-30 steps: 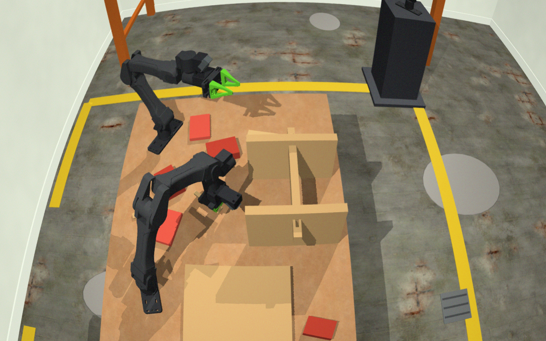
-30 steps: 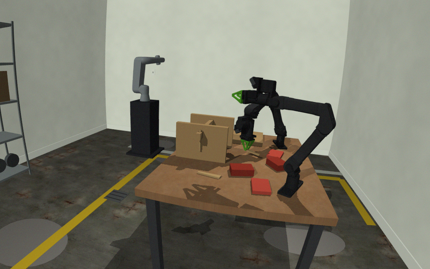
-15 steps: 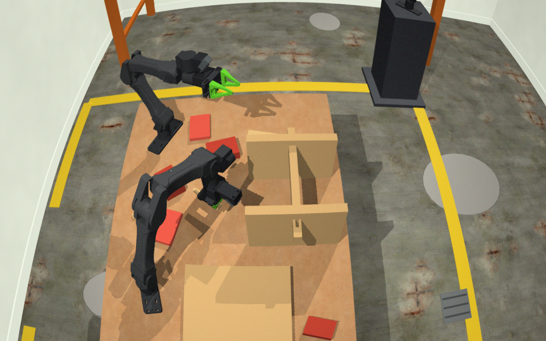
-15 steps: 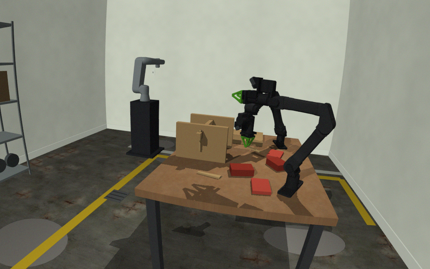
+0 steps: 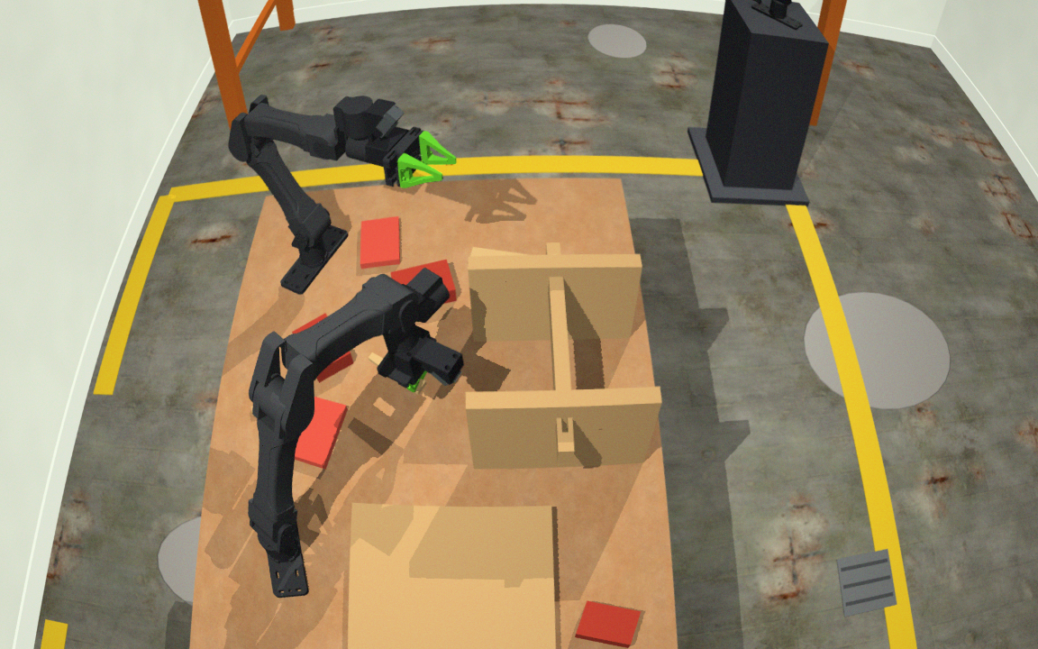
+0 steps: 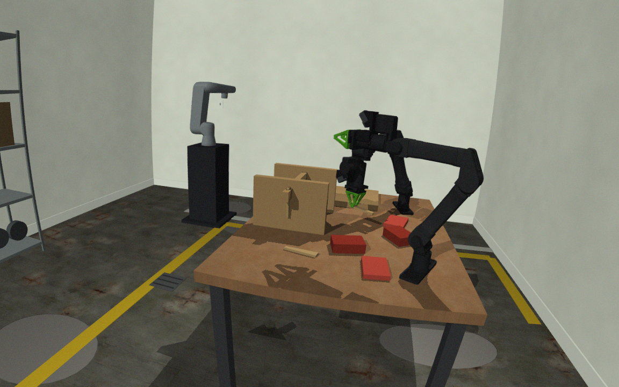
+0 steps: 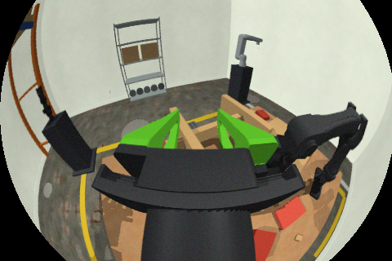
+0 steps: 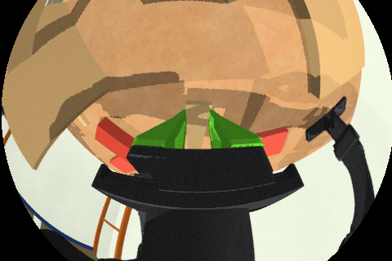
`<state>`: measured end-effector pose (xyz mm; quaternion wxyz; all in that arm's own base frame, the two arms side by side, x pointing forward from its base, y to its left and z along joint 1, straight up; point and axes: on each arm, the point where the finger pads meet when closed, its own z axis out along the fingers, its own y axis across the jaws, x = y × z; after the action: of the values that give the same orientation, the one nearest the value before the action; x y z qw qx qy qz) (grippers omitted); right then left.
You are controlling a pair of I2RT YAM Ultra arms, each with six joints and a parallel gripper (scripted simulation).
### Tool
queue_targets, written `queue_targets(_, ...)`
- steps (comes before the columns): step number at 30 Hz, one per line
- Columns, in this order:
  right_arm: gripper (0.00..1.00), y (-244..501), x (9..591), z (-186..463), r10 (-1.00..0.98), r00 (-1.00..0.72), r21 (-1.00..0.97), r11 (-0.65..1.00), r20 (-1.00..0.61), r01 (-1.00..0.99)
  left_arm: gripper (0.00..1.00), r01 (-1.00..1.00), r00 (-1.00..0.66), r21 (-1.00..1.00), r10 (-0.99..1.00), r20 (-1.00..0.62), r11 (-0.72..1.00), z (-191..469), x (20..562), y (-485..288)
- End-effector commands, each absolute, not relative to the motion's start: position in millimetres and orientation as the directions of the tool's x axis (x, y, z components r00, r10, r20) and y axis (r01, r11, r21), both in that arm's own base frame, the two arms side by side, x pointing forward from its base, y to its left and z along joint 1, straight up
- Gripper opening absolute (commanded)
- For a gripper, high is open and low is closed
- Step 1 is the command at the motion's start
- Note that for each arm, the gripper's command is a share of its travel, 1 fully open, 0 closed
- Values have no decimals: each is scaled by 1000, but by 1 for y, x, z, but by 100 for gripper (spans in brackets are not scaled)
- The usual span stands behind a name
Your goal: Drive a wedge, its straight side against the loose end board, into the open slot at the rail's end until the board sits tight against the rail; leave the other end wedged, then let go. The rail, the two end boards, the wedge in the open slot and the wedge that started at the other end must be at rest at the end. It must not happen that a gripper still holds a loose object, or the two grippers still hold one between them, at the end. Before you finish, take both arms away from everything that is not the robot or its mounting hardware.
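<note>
The left gripper [image 5: 449, 169] [image 6: 335, 137] [image 7: 198, 111] is open and empty, high above the table's end, away from the boards. The right gripper [image 5: 414, 384] [image 6: 353, 206] [image 8: 198, 111] points down, shut on a pale wedge [image 5: 375, 359] [image 6: 364, 210] [image 8: 198, 128], which looks held a little above the table. The rail [image 5: 559, 347] runs between two upright boards. One board [image 5: 506, 443] has a rail tenon [image 5: 565, 443] with a dark open slot. The other board [image 5: 506, 302] [image 6: 263, 212] has a tenon with an upright wedge [image 6: 288, 212]. Any rail-board gap is unclear.
Another wedge [image 6: 300, 251] lies on the table outside the wedged board. Several red blocks [image 5: 379, 242] [image 5: 430, 278] [image 5: 325, 435] [image 5: 608, 623] lie around. A large wooden block [image 5: 450, 613] stands beyond the slotted board's outer side.
</note>
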<state>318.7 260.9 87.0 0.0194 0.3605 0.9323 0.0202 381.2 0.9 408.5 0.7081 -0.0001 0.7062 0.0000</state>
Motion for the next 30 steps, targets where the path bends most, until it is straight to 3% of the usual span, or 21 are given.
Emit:
queue_targets(1, 1, 257, 342, 126, 624, -776, 140, 779, -89, 611, 46, 5, 62, -2, -2, -998, 1000, 434, 382, -2)
queue_targets(5, 1, 254, 371, 108, 565, -811, 159, 823, -150, 545, 46, 5, 62, -2, -2, -998, 1000, 434, 382, -2)
queue_targets(6, 1, 258, 380, 140, 550, -810, 256, 828, -203, 498, 46, 5, 62, -2, -2, -998, 1000, 434, 382, -2)
queue_targets(12, 1, 249, 397, 142, 501, -821, 280, 858, -273, 431, 46, 5, 62, -2, -2, -998, 1000, 434, 382, -2)
queue_targets(30, 1, 210, 477, 218, 356, -679, 337, 926, -642, 168, 46, 5, 62, -2, -2, -998, 1000, 434, 382, -2)
